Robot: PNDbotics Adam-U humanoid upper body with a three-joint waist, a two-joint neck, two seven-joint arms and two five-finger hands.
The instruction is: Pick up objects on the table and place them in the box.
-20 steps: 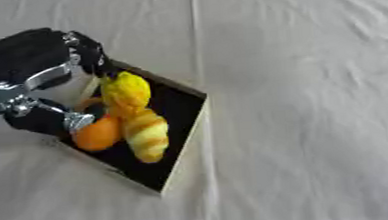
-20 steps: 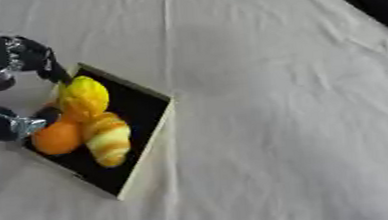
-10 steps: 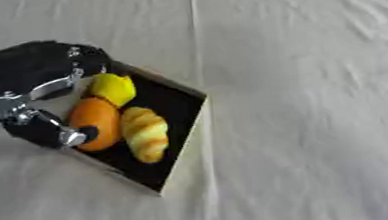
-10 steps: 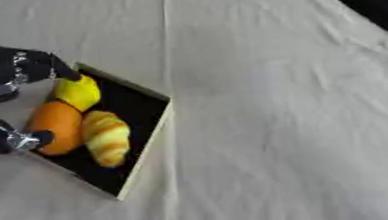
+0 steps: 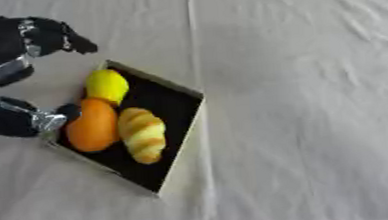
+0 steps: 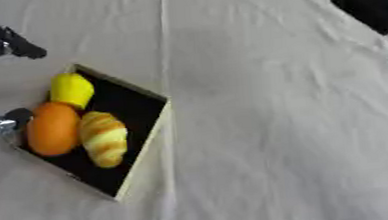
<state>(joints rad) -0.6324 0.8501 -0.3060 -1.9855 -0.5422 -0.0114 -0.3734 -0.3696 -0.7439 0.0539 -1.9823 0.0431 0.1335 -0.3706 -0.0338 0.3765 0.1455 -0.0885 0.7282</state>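
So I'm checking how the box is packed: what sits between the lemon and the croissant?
The orange lies between them in the box, below the lemon and left of the croissant, touching both. The left eye view shows it best.

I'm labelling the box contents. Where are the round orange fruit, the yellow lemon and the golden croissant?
round orange fruit (image 5: 92,125), left eye view, its middle.
yellow lemon (image 5: 107,85), left eye view, its middle.
golden croissant (image 5: 143,134), left eye view, its ridged middle.
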